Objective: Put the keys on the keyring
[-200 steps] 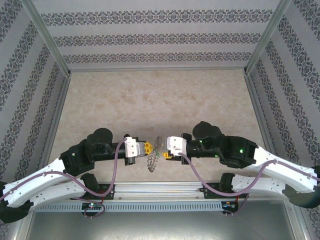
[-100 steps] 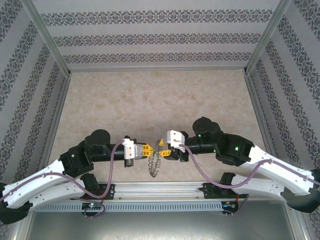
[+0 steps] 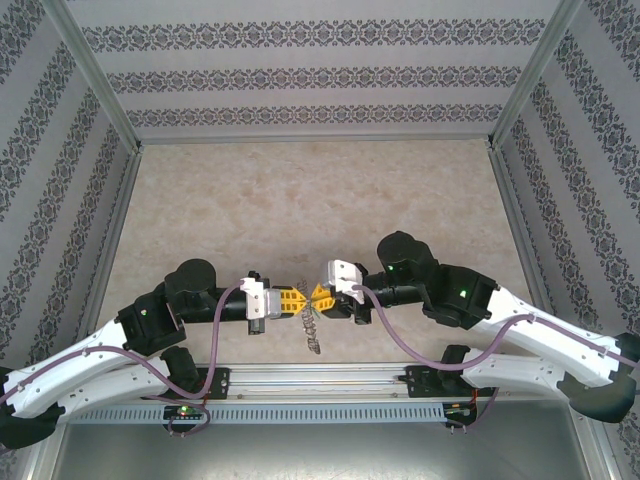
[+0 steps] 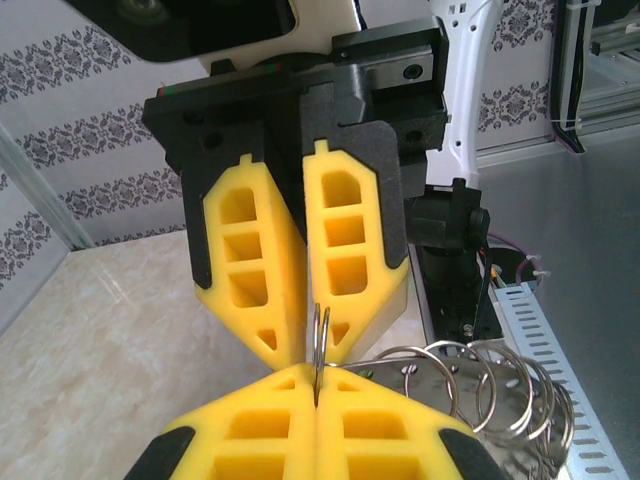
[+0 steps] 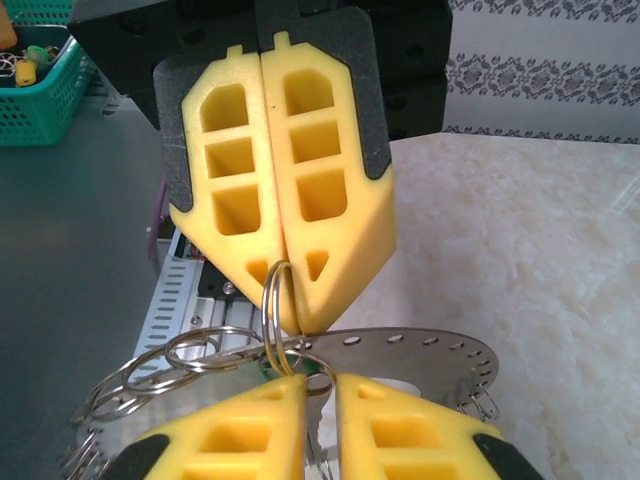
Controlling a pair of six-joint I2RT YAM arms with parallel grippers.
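One teal basket [image 5: 45,110] sits on the grey metal ledge [image 5: 70,260], far from the fingers. In it are little yellow and green bits [image 5: 36,54] and a thin ring. They are too small to tell what they are.

The 2 arms meet tip to tip over the near edge of the table [image 3: 300,200].

The left gripper [image 5: 285,295] has its yellow fingers pressed together. They pinch a small ring [image 5: 268,310] right at the tips.

The right gripper [image 4: 312,345] has its fingers almost together, w/ a thin gap. The small ring goes up to its tips. I can't tell if it's pinching the ring or just touching it.

The keyring [image 5: 430,350] is a flat, curved metal band w/ a row of little holes. It hangs just under the two sets of fingertips, btw them, up off the table. The small ring seems hooked to it.

A bunch of thin silver loops [image 4: 500,380] sticks out to one side of the band, close together like a coil. I count at least 4. They cross each other, so the exact number is hard to tell.

The yellow fingers are in front of where the ring and band join, so that spot is hidden.

Count: 2 grippers, 1 basket, 1 keyring band, 1 pinched ring.
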